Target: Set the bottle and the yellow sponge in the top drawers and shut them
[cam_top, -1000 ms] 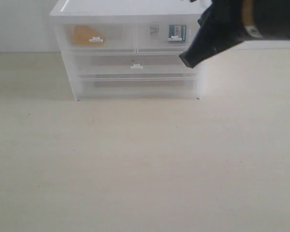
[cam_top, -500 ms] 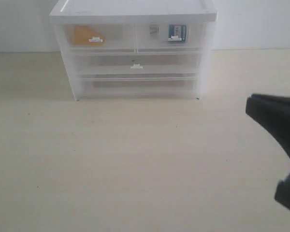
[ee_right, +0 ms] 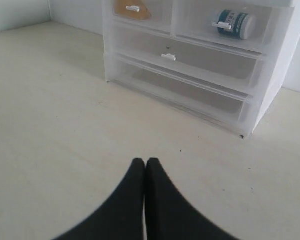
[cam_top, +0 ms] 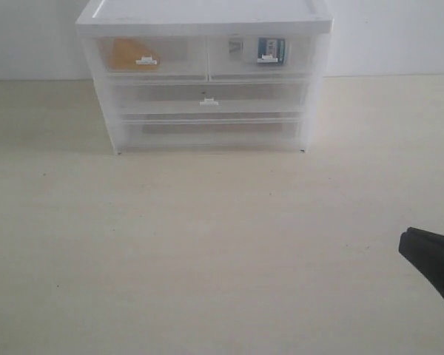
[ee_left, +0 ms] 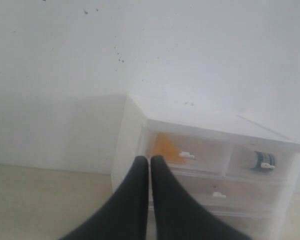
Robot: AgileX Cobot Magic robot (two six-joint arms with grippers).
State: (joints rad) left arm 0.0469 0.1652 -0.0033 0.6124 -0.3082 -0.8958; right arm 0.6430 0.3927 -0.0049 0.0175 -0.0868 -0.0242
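Left claw (ee_left: 149,159) clenched, empty; yellow sponge (cam_top: 129,54) inside left of top drawers (cam_top: 179,53), bottle (cam_top: 271,50) on its side inside right one; both fronts flush with cabinet (cam_top: 207,15); right claw (ee_right: 144,161) clenched, empty, above near-right bench (cam_top: 207,244)

White cabinet (cam_top: 204,13) on beige table (cam_top: 207,251); white wall (cam_top: 29,37) behind.

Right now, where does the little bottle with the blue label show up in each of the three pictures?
Exterior view: the bottle sits inside the closed top drawer on the right of the white cabinet.
Left wrist view: the bottle shows through that same drawer's front.
Right wrist view: the bottle lies on its side in that drawer.
Shared landmark: the yellow sponge in the neighbouring top drawer.
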